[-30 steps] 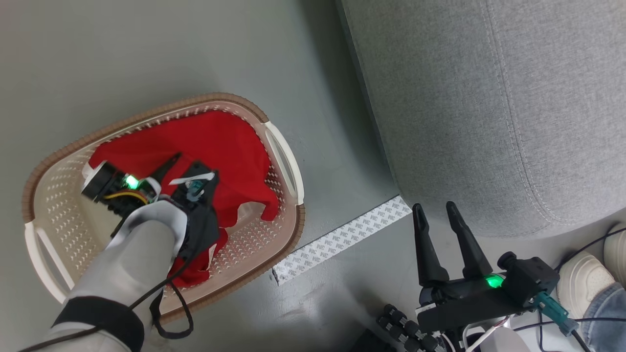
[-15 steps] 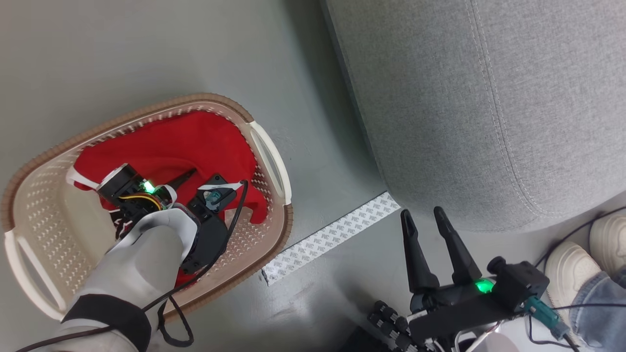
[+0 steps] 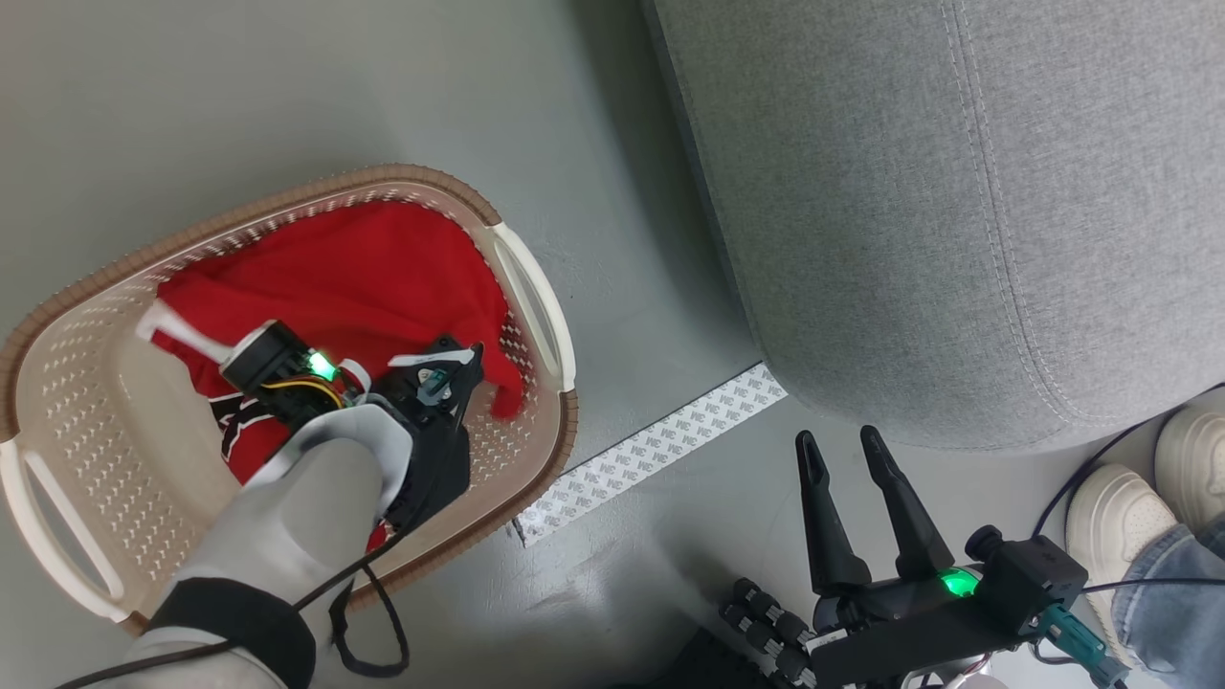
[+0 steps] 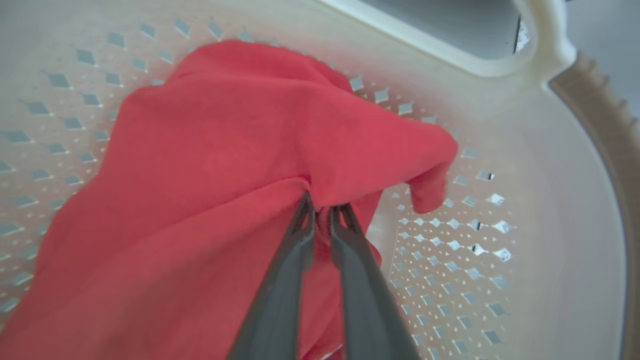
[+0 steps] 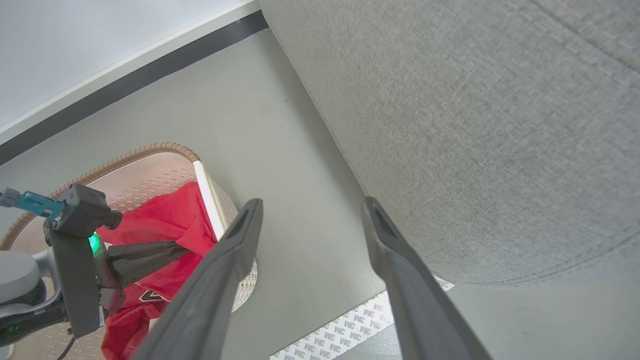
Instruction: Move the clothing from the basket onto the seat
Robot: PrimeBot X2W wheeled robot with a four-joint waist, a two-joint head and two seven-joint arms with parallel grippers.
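The clothing (image 3: 364, 268), bright red fabric, lies bunched in the cream basket (image 3: 402, 177) on the floor at the left. My left gripper (image 4: 320, 212) is down inside the basket, its two dark fingers pinched together on a raised fold of the clothing (image 4: 200, 150). The right wrist view shows that left gripper (image 5: 185, 246) from the side, biting into the clothing (image 5: 170, 217). My right gripper (image 3: 840, 440) hovers open and empty over the floor, just in front of the grey seat (image 3: 957, 191). Its fingers point between the basket (image 5: 150, 148) and the seat (image 5: 475, 125).
A strip of white printed tape (image 3: 651, 450) lies on the grey floor between basket and seat. A person's white shoe (image 3: 1187, 478) and a denim trouser leg are at the lower right, with black cables nearby. A dark baseboard (image 5: 125, 85) runs beyond the basket.
The left gripper's fingers have come together on a fold of the red fabric, and the arm has shifted right in the basket. The head view moved slightly. The right gripper stayed open.
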